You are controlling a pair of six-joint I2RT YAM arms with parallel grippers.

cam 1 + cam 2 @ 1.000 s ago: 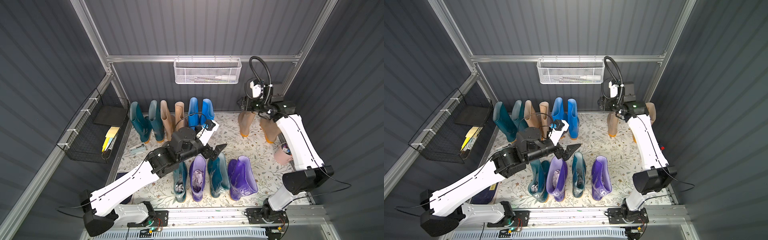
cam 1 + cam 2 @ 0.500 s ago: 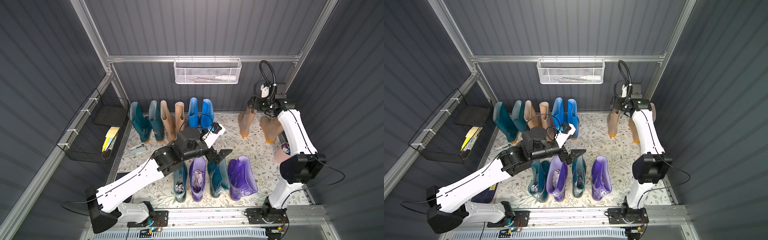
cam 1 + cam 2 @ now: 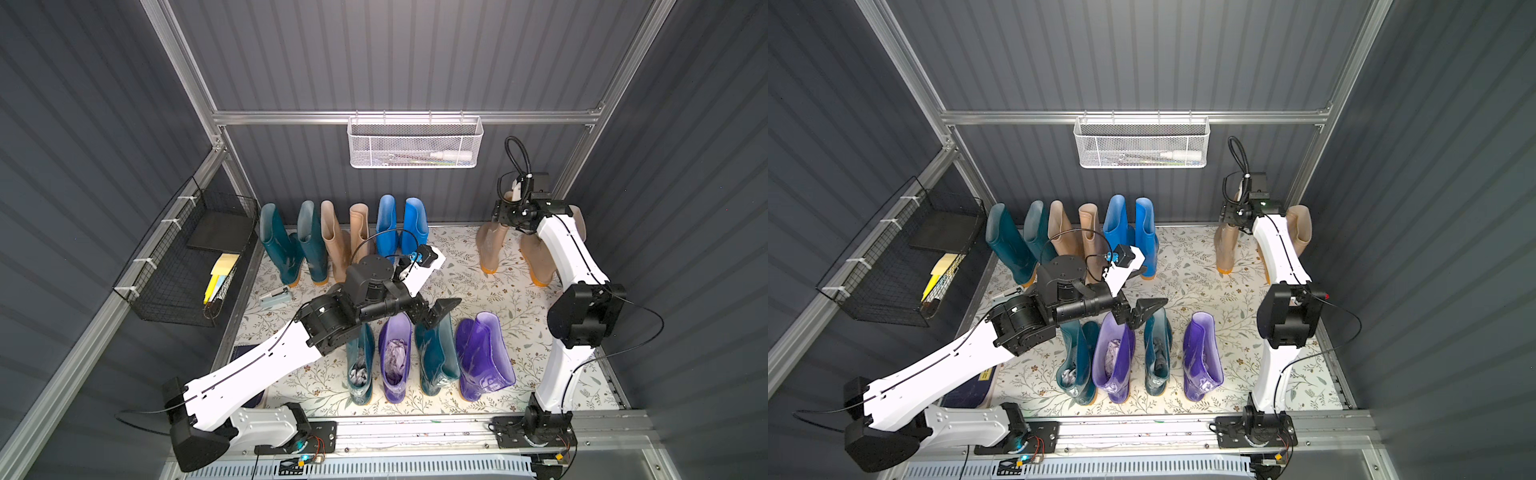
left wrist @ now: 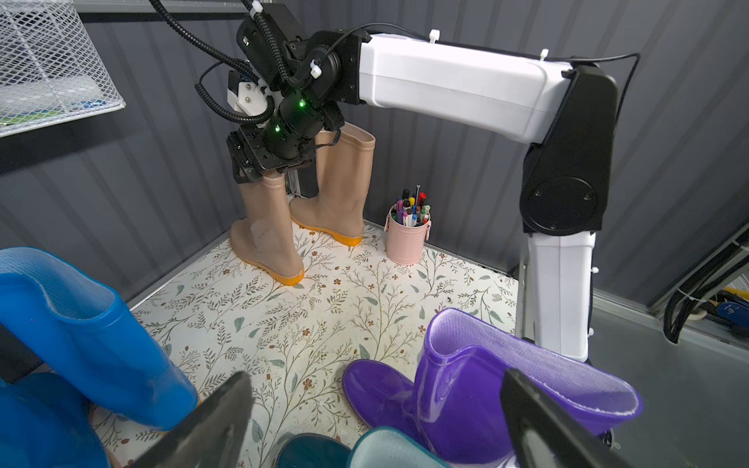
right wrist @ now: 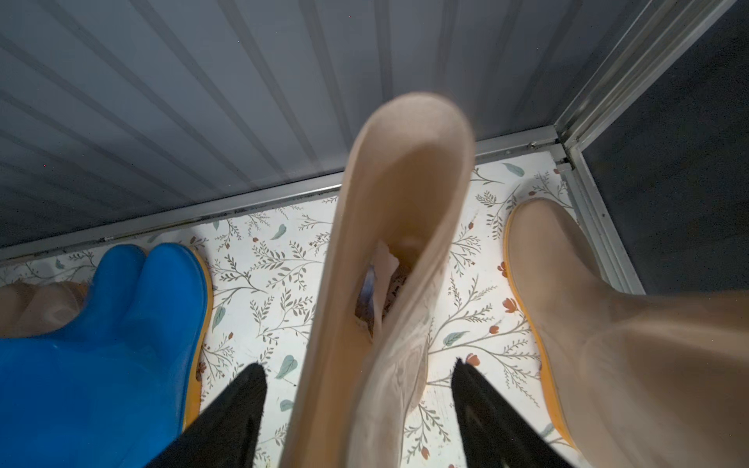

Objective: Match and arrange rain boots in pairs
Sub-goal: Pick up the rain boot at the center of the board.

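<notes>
The rain boots stand in three groups on the floral floor. Along the back wall are two teal point(image 3: 276, 245), two beige point(image 3: 332, 241) and two blue point(image 3: 415, 224). The front row runs teal point(image 3: 359, 365), purple point(image 3: 395, 357), teal point(image 3: 434, 361), purple point(image 3: 482, 357). Two more beige boots point(image 3: 490, 245) point(image 3: 538, 257) stand at the back right. My right gripper point(image 5: 356, 364) is open and straddles the top of the left one of these point(image 5: 405, 162), with a gap on each side. My left gripper point(image 3: 438, 311) hangs open over the front row, holding nothing.
A white mesh basket point(image 3: 415, 143) hangs on the back wall and a black wire basket point(image 3: 187, 266) on the left wall. A pink cup of pens point(image 4: 407, 239) stands in the back right corner by the beige boots. A small grey tool point(image 3: 274, 297) lies at the left.
My right wrist has settled lower around the beige boot's top and its jaws have narrowed slightly. The left arm has only drifted a little above the front row, still open.
</notes>
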